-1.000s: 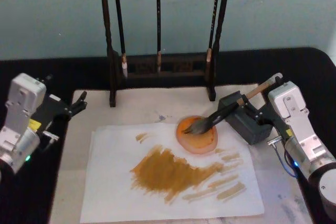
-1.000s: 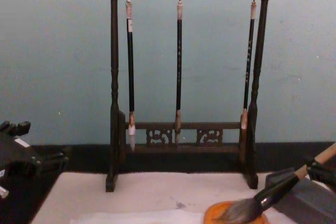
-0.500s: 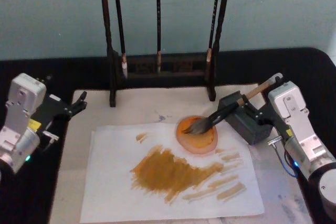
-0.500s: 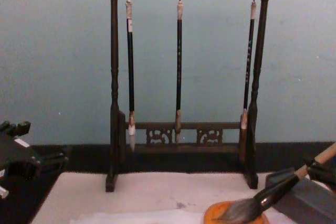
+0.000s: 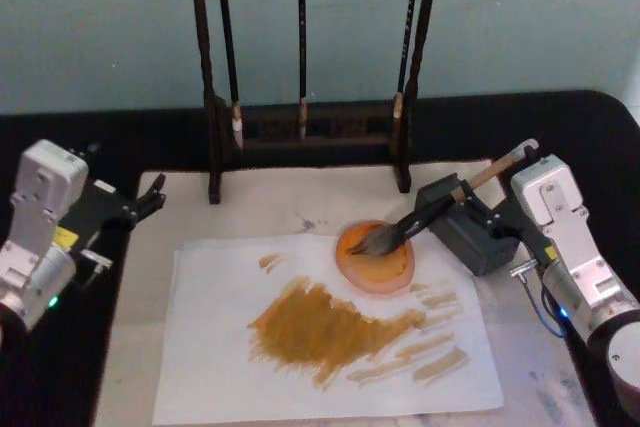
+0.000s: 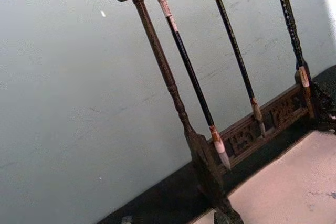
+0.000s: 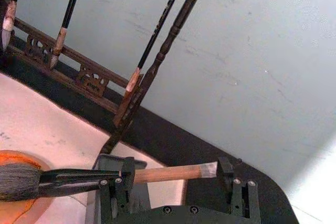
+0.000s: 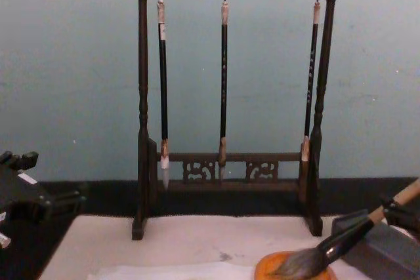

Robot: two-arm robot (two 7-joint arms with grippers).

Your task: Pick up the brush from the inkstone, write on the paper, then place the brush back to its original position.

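Note:
The brush (image 5: 430, 215) lies at a slant, its tan handle (image 7: 168, 173) across the dark grey inkstone (image 5: 468, 237) and its bushy bristles (image 8: 298, 263) on an orange dish (image 5: 375, 259). My right gripper (image 5: 500, 192) sits at the handle's end, open; in the right wrist view its fingers (image 7: 114, 190) stand wide apart with the handle running just past their tips, not clamped. The paper (image 5: 205, 347) lies in front of the dish, bearing a broad ochre patch (image 5: 320, 332) and several thinner strokes. My left gripper (image 5: 150, 197) is parked, open, at the mat's left edge.
A dark wooden brush rack (image 5: 305, 132) with three thin hanging brushes (image 8: 224, 83) stands at the back of the cream mat (image 5: 260, 212). The mat lies on a black tabletop (image 5: 560, 132) before a pale green wall.

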